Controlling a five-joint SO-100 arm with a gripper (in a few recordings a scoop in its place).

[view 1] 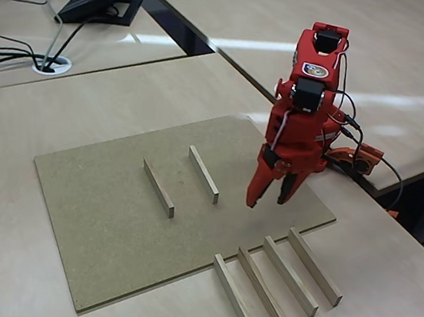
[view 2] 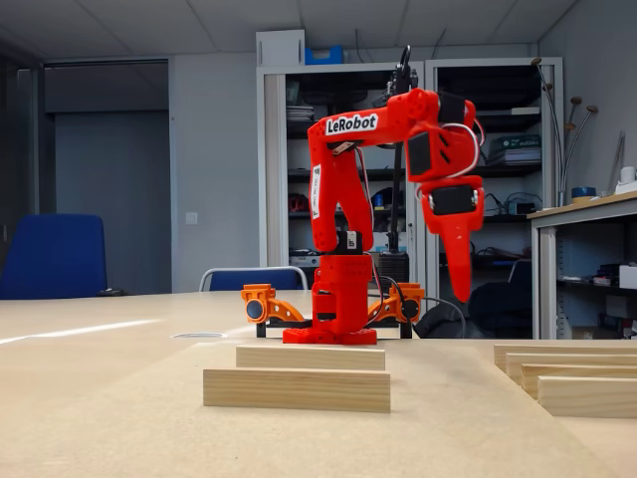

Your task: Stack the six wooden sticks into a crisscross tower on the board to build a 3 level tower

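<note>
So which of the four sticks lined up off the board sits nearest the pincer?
The rightmost stick of the row in the high fixed view; the other three lie progressively further left of the pincer.

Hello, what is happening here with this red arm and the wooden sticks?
The red arm is building a stick tower. Two sticks lie parallel on the board, forming the first layer. Four more sticks wait on the desk beside the board. The hand hangs above the board's edge, carrying nothing.

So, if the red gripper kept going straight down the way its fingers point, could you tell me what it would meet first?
Most likely bare surface of the brown fibreboard board: the red two-finger gripper hangs pointing down near its right edge, clear of any pale wooden stick, though depth is uncertain.
</note>
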